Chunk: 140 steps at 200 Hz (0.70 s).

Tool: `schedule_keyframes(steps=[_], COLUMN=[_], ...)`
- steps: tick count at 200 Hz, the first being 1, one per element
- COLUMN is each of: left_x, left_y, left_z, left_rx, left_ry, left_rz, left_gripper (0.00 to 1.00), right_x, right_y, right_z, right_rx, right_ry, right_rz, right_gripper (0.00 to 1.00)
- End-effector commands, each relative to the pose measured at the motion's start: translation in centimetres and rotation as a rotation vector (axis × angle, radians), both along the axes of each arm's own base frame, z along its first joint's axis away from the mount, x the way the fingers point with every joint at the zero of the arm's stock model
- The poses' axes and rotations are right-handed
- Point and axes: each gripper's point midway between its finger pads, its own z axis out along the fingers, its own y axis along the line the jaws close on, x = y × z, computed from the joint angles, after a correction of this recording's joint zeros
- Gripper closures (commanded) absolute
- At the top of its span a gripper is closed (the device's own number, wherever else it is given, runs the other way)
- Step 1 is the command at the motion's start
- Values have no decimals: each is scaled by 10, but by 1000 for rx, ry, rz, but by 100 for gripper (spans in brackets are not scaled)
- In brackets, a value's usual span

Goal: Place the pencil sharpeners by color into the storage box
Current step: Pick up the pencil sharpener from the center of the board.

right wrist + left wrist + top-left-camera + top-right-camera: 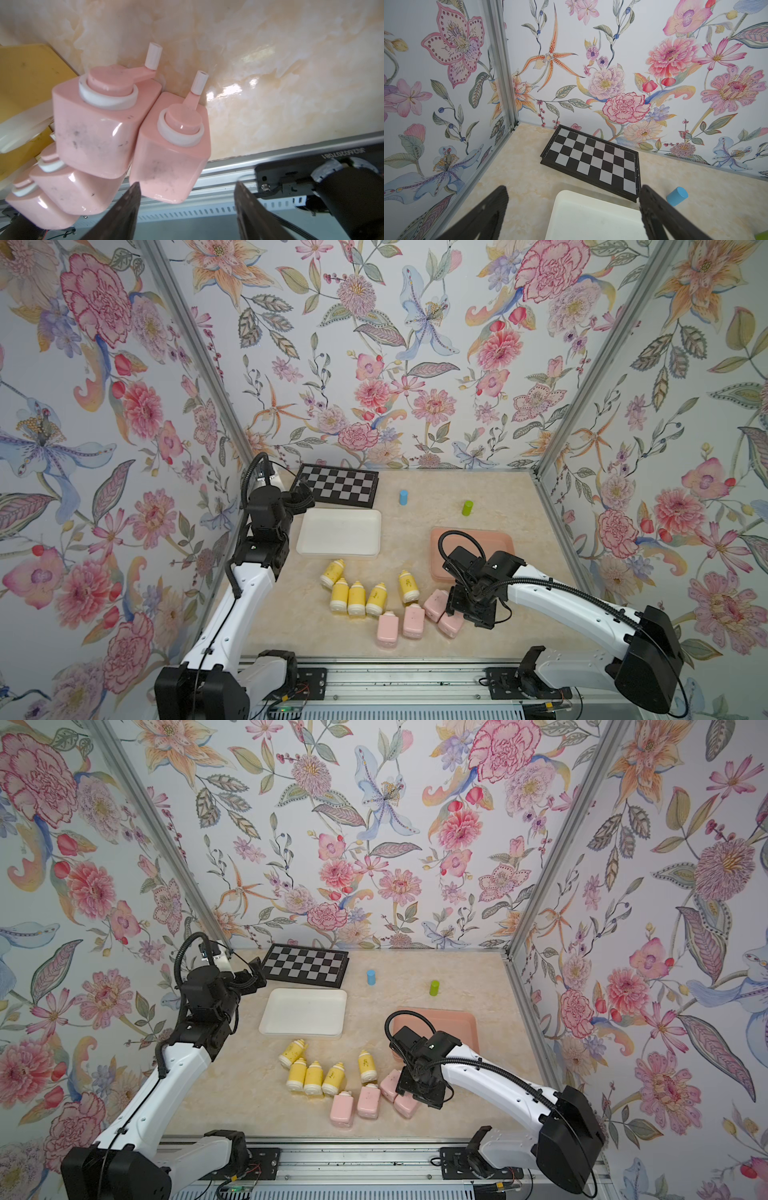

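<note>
My left claw [573, 187] hangs with its jaws wide apart and nothing between them. It is folded back over the far corner of the white tray [338, 533], beside the checkerboard [338, 485]. I read that as parking, since it leaves the middle of the table [291, 626] free for the other arm.

The five yellow sharpeners [356, 598] lie on their sides in a loose huddle just in front of the white tray. That suggests to me that this tray is meant for them. A blue cylinder [403, 497] and a green cylinder [467, 508] stand at the back, well apart from everything, and I take them for distractors.

The four pink sharpeners [413, 621] lie in a loose group, only the right two touching, near the front edge of the table. None of the nine is in a tray yet, so I judge the sorting has barely begun.

My right claw [187, 184] sits low over the right end of that pink cluster. Its jaws are apart and not clamped on anything, with the base of the rightmost pink sharpener [170, 155] between the tips. I think I chose that piece because its outer side is free. One finger [128, 205] must slip along the seam where the piece touches the next one, which could nudge that one.

The pink tray [457, 1025] waits just behind the arm, a short carry away.
</note>
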Motion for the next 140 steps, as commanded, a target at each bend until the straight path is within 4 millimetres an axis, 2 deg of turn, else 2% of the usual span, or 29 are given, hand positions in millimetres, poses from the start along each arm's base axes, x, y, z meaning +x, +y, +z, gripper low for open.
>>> schedule_keyframes(steps=[1, 75, 140], left_x=[-2, -2, -2], left_y=[2, 0, 0], left_z=[3, 2, 0], left_rx=[19, 22, 23], left_ry=[-17, -13, -12], left_rz=[15, 11, 11], left_gripper=[1, 0, 1], right_x=[-2, 0, -4], right_y=[4, 7, -3], right_z=[-5, -16, -26], right_rx=[-8, -28, -68], right_ry=[22, 38, 49], right_rz=[-7, 18, 54], right_gripper=[28, 28, 32])
